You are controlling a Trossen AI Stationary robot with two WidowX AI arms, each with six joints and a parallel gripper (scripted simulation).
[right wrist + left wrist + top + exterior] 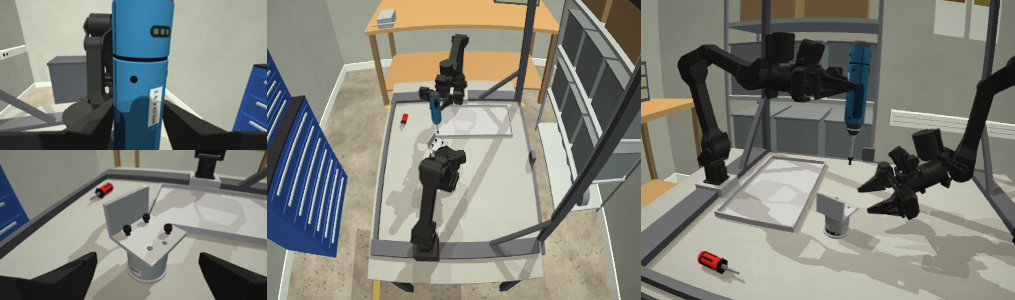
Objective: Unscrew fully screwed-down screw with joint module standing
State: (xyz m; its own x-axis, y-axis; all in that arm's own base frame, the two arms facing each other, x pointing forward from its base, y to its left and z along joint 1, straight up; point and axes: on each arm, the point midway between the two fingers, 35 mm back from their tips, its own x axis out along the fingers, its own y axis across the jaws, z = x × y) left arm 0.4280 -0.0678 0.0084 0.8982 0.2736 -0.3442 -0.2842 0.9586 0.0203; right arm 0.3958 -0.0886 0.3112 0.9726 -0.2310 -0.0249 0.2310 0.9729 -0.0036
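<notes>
The joint module (146, 267), a grey cylinder, stands upright on the table, also in the exterior view (836, 225). The grey L-shaped bracket (141, 227) sits on top of it. Three black screws (145, 217) stand in its flat plate, beside two open holes (149, 248). My left gripper (867, 200) is open and empty, a little way back from the module, fingers wide on either side (147, 258). My right gripper (853, 87) is shut on the blue electric screwdriver (857, 85), held upright high above the table, its bit clear of the bracket. It fills the right wrist view (141, 77).
A red-handled hand screwdriver (713, 261) lies near the table's edge, also in the left wrist view (104, 188). A shallow grey tray (772, 190) lies beside the module, toward the right arm's base. A raised rim runs round the table.
</notes>
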